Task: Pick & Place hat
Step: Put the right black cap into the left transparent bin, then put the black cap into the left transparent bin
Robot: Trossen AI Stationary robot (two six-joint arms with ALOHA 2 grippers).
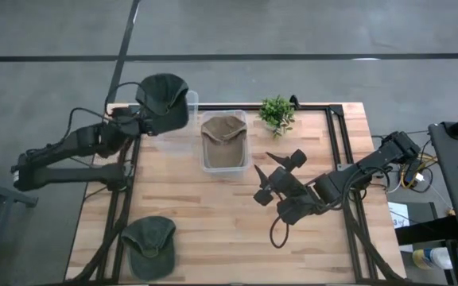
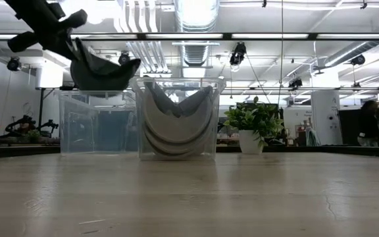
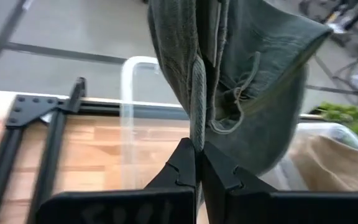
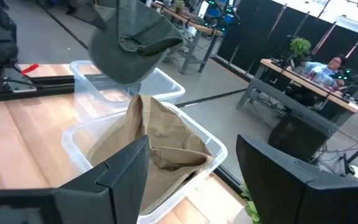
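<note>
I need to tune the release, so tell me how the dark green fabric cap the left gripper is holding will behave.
The dark green fabric cap is probably floppy: it hangs in folds from the shut left gripper. It seems light, since a pinch on one edge holds it. Released above the empty clear plastic bin, it would likely crumple rather than land upright.

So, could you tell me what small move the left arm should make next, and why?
Probably lower it: the left pincer is shut on the dark green hat, which hangs above the empty clear bin; the tan hat already fills the neighbouring bin.
</note>
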